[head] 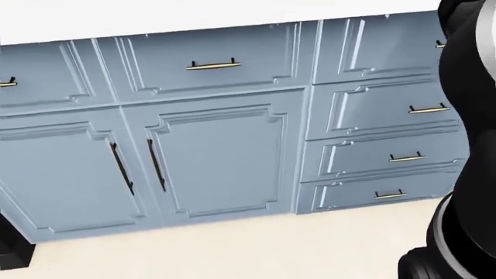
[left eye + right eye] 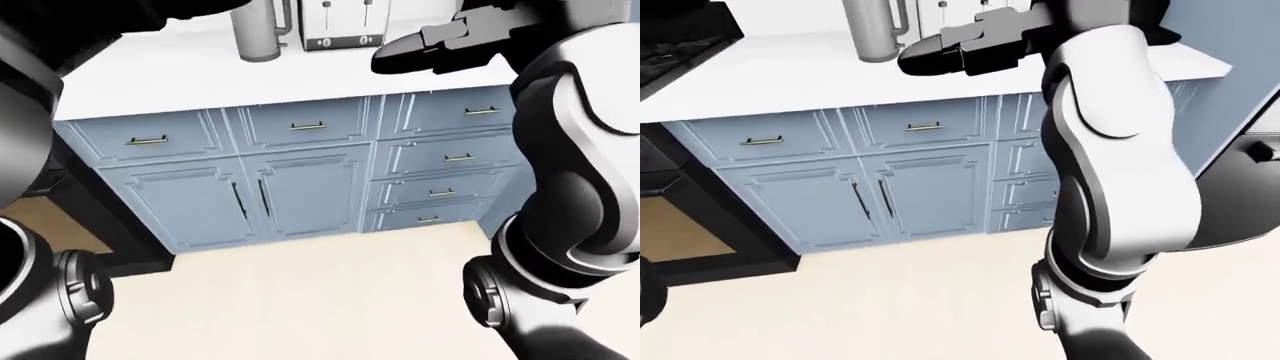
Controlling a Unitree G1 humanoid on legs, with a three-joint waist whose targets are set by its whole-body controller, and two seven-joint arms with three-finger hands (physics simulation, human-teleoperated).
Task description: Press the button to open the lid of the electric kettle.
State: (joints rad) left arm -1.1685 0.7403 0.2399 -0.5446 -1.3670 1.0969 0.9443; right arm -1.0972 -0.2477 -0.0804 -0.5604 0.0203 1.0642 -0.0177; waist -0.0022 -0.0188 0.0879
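The electric kettle [image 2: 260, 31], a tall steel cylinder with a handle on its right side, stands on the white counter [image 2: 180, 75] at the top of the left-eye view; its lid and button are cut off by the top edge. My right hand [image 2: 392, 55] is raised above the counter's edge, to the right of the kettle and apart from it. Its fingers [image 2: 925, 58] stretch out to the left, open and empty. My left arm [image 2: 25, 105] fills the left edge of that view; its dark hand shows partly at the top left.
A white toaster [image 2: 343, 26] stands just right of the kettle. Blue cabinet doors [image 1: 217, 157] and drawers [image 1: 388, 107] run under the counter. A black stove [image 2: 675, 41] and oven [image 2: 680, 225] sit at the left. A beige floor [image 2: 300, 300] lies below.
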